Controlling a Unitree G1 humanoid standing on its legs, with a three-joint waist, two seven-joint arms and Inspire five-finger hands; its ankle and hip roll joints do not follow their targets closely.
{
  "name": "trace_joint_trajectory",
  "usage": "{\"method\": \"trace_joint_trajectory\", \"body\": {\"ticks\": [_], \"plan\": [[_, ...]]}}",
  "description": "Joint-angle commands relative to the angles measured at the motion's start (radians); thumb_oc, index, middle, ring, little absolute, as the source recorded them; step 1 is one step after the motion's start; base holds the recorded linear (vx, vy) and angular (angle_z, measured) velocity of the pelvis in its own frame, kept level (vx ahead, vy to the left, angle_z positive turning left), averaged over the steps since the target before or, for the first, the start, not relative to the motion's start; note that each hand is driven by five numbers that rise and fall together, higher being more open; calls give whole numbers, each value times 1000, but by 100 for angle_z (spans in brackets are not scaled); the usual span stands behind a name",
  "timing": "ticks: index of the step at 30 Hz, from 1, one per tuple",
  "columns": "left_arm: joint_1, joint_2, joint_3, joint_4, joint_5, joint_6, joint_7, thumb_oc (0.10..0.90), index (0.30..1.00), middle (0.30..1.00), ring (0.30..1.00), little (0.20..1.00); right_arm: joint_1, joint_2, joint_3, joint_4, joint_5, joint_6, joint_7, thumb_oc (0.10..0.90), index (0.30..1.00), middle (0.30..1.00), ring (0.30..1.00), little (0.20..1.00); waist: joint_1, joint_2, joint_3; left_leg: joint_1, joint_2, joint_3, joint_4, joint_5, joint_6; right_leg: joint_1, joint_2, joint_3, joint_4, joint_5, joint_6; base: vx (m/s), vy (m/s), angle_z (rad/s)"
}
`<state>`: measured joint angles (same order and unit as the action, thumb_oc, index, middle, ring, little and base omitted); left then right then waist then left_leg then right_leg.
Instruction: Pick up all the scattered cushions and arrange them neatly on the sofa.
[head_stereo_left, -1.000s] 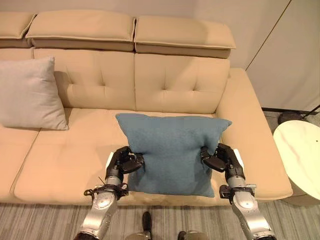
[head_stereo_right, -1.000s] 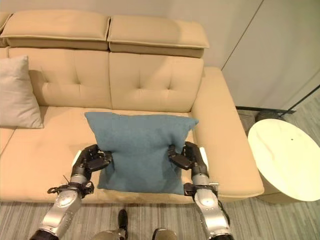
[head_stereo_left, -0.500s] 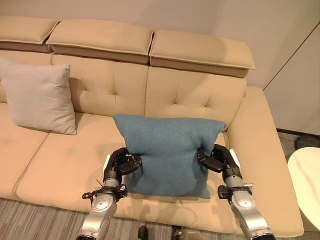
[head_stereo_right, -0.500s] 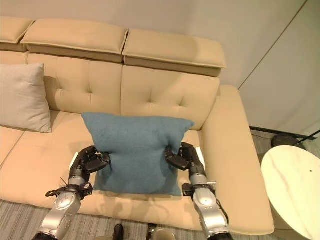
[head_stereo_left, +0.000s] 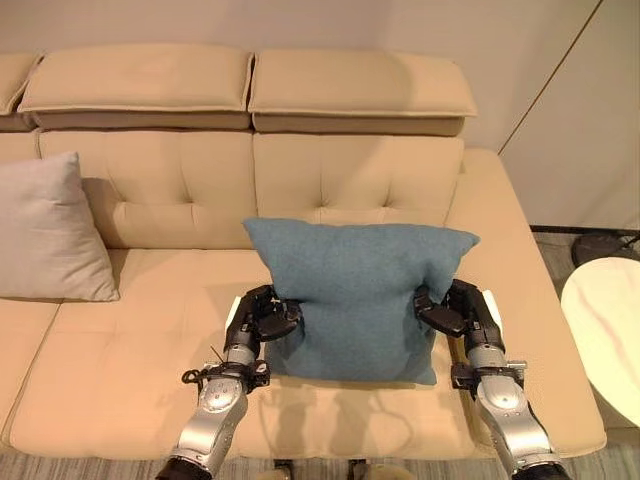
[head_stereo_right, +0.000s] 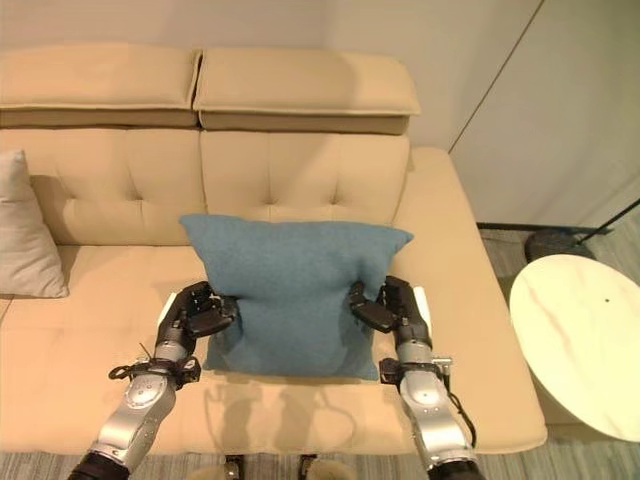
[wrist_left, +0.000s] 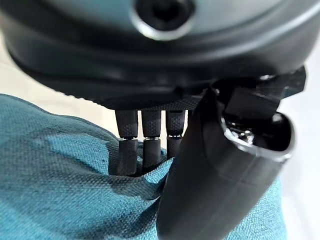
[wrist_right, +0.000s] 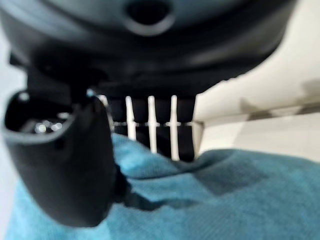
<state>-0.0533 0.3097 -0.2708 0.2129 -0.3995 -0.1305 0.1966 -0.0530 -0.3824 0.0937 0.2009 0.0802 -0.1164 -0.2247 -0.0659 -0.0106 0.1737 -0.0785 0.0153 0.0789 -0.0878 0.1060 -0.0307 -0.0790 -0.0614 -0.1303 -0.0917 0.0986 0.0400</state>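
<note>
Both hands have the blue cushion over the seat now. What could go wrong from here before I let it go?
1. The left hand and right hand pinch only the side edges of the blue cushion; if one lets go first, the cushion may swing or tip.
2. It sits well forward of the sofa backrest, near the seat's front edge, so released here it might flop forward.
3. The grey cushion leans upright against the backrest; a flat blue one would look untidy beside it.

Round white marble-patterned side table (head_stereo_right: 573, 340) stands on grey striped carpet (head_stereo_right: 520, 455), just beside the seating's right end. Plain pale wall (head_stereo_left: 560, 100) behind.
</note>
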Motion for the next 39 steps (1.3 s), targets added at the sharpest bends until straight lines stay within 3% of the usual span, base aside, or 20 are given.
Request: {"method": "trace_joint_trajectory", "body": {"ticks": [1, 4, 9, 11, 19, 20, 21, 22, 23, 30, 39], "plan": [[-221, -10, -13, -154, 47, -182, 4, 400, 300, 300, 300, 300, -206, 15, 37, -135, -61, -140, -48, 400, 300, 300, 300, 300, 26, -28, -78, -16, -16, 18, 91, -169, -1, -8, -45, 8, 53, -80, 85, -101, 54, -13], [-292, -5, -24, -127, 58, -195, 37, 400, 300, 300, 300, 300, -272, 8, 56, -116, -96, -139, -86, 400, 300, 300, 300, 300, 24, -22, -70, -48, -18, 21, 86, -162, 1, -56, -47, 18, 61, -68, 88, -86, 22, 0], [-563, 29, -64, -33, 77, -238, 146, 400, 300, 300, 300, 300, -531, -30, 125, -26, -181, -122, -214, 400, 300, 300, 300, 300, 24, -18, -50, -179, -19, 23, 90, -130, -4, -202, -56, 37, 78, -28, 92, -119, 6, -3], [-608, 36, -67, -10, 83, -244, 162, 400, 300, 300, 300, 300, -576, -40, 134, -1, -188, -123, -230, 400, 300, 300, 300, 300, 23, -18, -52, -203, -21, 21, 92, -125, -5, -226, -58, 37, 81, -23, 92, -56, -15, -4], [-932, 112, -137, 226, 148, -255, 302, 400, 300, 300, 300, 300, -930, -100, 232, 219, -234, -104, -385, 400, 300, 300, 300, 300, 33, -18, -29, -332, -22, -1, 79, -64, -19, -362, -57, 31, 84, 15, 99, -53, -45, -2], [-958, 112, -143, 264, 143, -252, 310, 480, 420, 420, 420, 420, -958, -102, 241, 253, -238, -97, -400, 400, 300, 300, 300, 300, 35, -14, -27, -337, -19, -5, 68, -59, -22, -372, -54, 29, 84, 13, 100, -26, -28, 4], [-977, 112, -148, 289, 138, -251, 319, 689, 733, 733, 733, 733, -984, -110, 255, 285, -244, -90, -417, 560, 540, 540, 540, 540, 37, -13, -26, -344, -19, -8, 59, -50, -24, -381, -52, 27, 83, 14, 101, 0, 0, 0], [-979, 112, -148, 291, 138, -252, 318, 800, 900, 900, 900, 900, -987, -110, 256, 288, -243, -91, -418, 601, 601, 601, 601, 601, 36, -12, -26, -345, -19, -8, 59, -50, -24, -382, -52, 27, 83, 14, 100, -44, -59, -1], [-1017, 117, -158, 354, 128, -245, 327, 800, 900, 900, 900, 900, -1045, -134, 285, 359, -243, -77, -440, 800, 900, 900, 900, 900, 41, -11, -21, -359, -16, -17, 30, -25, -34, -403, -48, 20, 77, 19, 102, -56, -58, 6], [-953, 118, -135, 371, 108, -235, 306, 800, 900, 900, 900, 900, -1022, -165, 272, 432, -202, -46, -432, 800, 900, 900, 900, 900, 49, -2, -18, -387, -11, -35, 2, 4, -54, -430, -37, 5, 59, 21, 102, -20, -43, 4], [-623, 160, 30, 328, 88, -209, 234, 800, 900, 900, 900, 900, -701, -209, 98, 327, -145, -62, -343, 800, 900, 900, 900, 900, 41, -7, -42, -342, -10, -41, 1, -4, -59, -367, -29, -7, 31, 18, 92, -1, -24, 5]]}}
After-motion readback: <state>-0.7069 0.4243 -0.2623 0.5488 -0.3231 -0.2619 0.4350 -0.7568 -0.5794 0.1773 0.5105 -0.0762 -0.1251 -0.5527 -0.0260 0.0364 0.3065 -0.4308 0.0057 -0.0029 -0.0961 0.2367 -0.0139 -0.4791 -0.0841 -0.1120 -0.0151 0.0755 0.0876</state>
